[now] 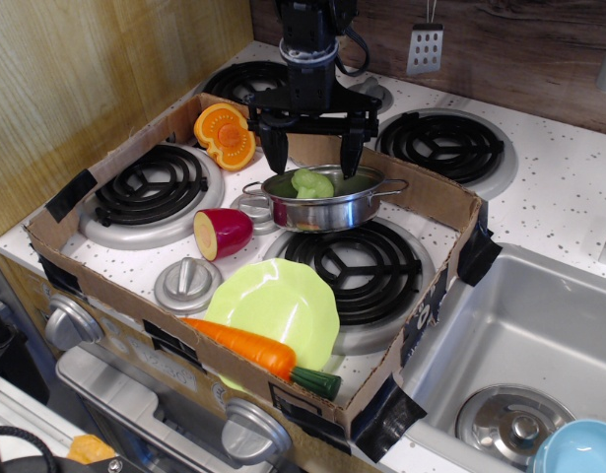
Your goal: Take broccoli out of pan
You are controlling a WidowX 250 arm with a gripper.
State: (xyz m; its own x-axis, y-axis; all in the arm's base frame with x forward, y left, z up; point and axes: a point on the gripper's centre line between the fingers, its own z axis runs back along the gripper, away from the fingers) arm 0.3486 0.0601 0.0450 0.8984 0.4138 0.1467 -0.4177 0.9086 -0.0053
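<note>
The broccoli (311, 183), a small pale green lumpy toy, lies inside the pan (327, 208), a shiny steel pot with two wire loop handles on the stove top in the cardboard tray. My black gripper (314, 168) hangs open straight above the pan, its two fingertips (277, 161) spread wide at rim height on either side of the broccoli. It touches nothing that I can see.
A cardboard tray wall (436, 197) rings the stove. Inside are an orange half (225, 135), a red fruit half (223, 233), a lime-green plate (273, 305) and a carrot (253, 349). A sink (519, 335) lies at the right with a blue bowl (578, 448).
</note>
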